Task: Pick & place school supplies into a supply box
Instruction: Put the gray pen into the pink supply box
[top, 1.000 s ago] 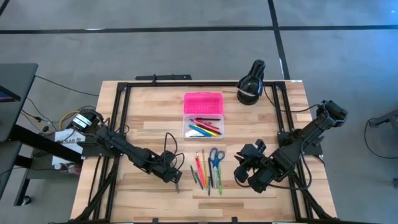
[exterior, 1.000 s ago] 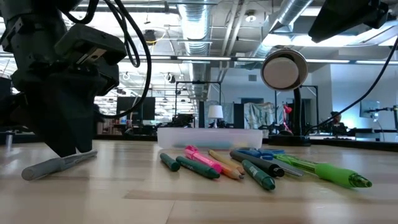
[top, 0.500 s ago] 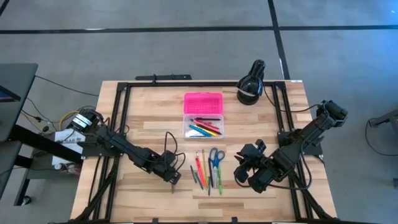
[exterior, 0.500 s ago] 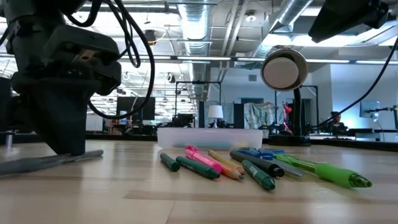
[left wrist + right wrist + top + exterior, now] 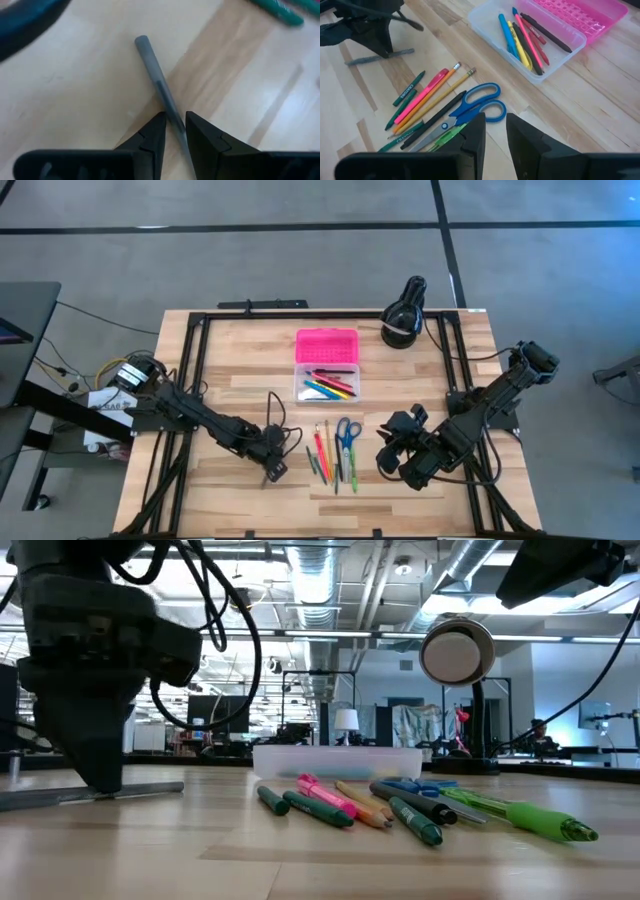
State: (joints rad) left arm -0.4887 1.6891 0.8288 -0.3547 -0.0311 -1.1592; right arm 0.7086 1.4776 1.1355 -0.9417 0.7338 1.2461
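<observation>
Even, bright overhead light falls on the counter point(image 5: 240, 395) in the high view, with only faint, soft shadows. In the low view, ceiling strip lights point(image 5: 300, 585) glare behind dark, backlit arms, and the nearest green marker point(image 5: 520, 815) is soft. The left wrist view is blurred in its top corners, less so at the grey pen point(image 5: 160, 87); the right wrist view is sharper, its gripper fingers point(image 5: 472, 135) defocused.

One scissors point(image 5: 472, 106), one box point(image 5: 546, 35)

Wooden counter point(image 5: 240, 395) under me, black frame rails point(image 5: 195, 350) along its edges. Black round lamp point(image 5: 403, 311) at far right corner, its pale face point(image 5: 457, 651) showing in low view. Grey floor point(image 5: 300, 260) beyond.
</observation>
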